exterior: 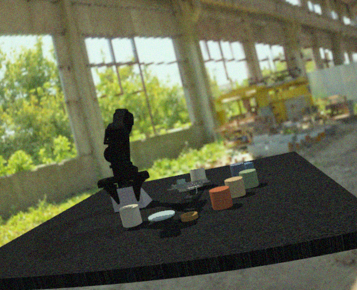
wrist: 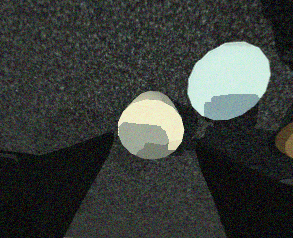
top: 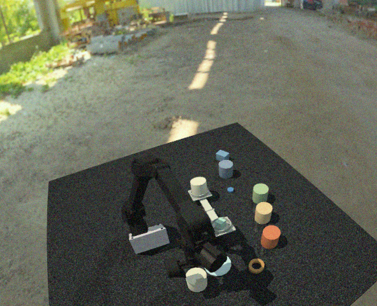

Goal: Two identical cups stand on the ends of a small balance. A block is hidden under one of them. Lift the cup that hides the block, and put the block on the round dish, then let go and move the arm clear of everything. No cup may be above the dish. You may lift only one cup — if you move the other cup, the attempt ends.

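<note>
The lifted cup (top: 196, 279) is seen standing on the mat at the near left, just beside the round dish (top: 224, 268) but not above it, as the rule demands. The gripper (top: 211, 257) hangs over both with jaws apart, holding nothing. Further right, the block (top: 220, 223) sits exposed on the balance's (top: 209, 208) near pan, not yet moved; the other cup (top: 198, 185) stands on the far pan.

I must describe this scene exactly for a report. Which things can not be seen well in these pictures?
- Dish: top view, partly covered by the arm.
- Block: exterior view, small and blurred on the balance.
- Ring: wrist view, cut off by the right edge.
- Gripper: wrist view, fingers only dark wedges, tips unclear.
</note>
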Robot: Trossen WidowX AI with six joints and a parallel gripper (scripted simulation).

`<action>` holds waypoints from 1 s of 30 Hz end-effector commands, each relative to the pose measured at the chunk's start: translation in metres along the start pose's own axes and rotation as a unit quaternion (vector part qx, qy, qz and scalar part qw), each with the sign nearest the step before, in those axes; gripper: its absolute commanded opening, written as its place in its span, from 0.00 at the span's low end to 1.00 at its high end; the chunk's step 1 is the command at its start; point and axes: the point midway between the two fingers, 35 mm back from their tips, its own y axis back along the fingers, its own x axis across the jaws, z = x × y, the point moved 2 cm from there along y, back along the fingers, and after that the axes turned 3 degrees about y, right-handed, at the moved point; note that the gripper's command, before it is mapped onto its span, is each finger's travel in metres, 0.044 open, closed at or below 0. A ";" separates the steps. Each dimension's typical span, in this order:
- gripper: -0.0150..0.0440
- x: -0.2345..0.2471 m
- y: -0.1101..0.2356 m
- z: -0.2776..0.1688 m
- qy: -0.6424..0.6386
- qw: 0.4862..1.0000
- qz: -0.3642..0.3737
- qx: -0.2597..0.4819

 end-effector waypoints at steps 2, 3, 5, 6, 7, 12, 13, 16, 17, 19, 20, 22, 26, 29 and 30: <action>0.73 -0.020 0.009 0.007 0.020 0.999 0.013 0.028; 0.69 -0.022 0.010 0.008 0.009 0.999 0.013 0.028; 0.69 -0.025 0.011 0.010 -0.014 0.999 0.012 0.028; 0.69 -0.026 0.011 0.011 -0.026 0.999 0.011 0.028; 0.69 -0.028 0.012 0.012 -0.039 0.999 0.010 0.028; 0.69 -0.039 0.016 0.021 -0.122 0.992 0.007 0.029; 0.69 -0.042 0.017 0.023 -0.138 0.990 0.006 0.029; 0.69 -0.048 0.020 0.029 -0.188 0.982 0.004 0.029; 0.69 -0.050 0.020 0.030 -0.205 0.978 0.004 0.028; 0.69 -0.054 0.022 0.034 -0.238 0.971 0.002 0.027; 0.69 -0.056 0.023 0.035 -0.255 0.967 0.001 0.026; 0.69 -0.060 0.024 0.039 -0.288 0.957 0.000 0.025; 0.69 -0.067 0.027 0.046 -0.354 0.935 -0.003 0.022; 0.69 -0.073 0.029 0.051 -0.401 0.916 -0.004 0.020; 0.69 -0.075 0.029 0.053 -0.417 0.909 -0.005 0.020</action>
